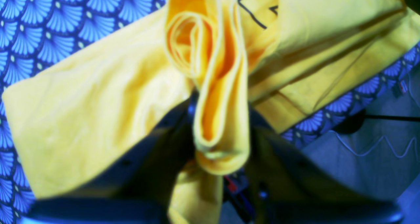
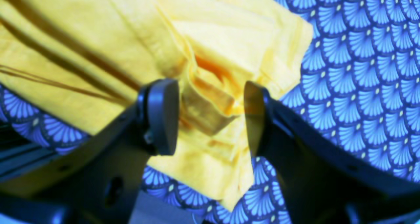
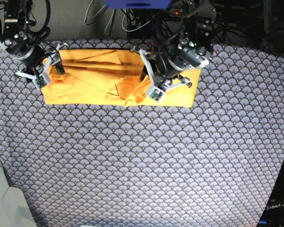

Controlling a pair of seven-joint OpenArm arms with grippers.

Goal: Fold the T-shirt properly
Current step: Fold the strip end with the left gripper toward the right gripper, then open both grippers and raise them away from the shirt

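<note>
The left end effector (image 1: 220, 145) pinches a bunched fold of the T-shirt (image 3: 92, 78), lifted above the fan-patterned cloth (image 3: 142, 161) on the worktop, while the right end effector (image 2: 211, 115) stands spread wide, its fingers (image 2: 162, 115) straddling the shirt's corner without gripping it.

My base view is evenly lit and fairly sharp, with soft shadows. Both wrist views run oversaturated blue; the T-shirt (image 1: 85, 96) glows washed-out yellow. Up close, my left fingers (image 1: 157, 171) blur into darkness, as do the frame edges.
</note>
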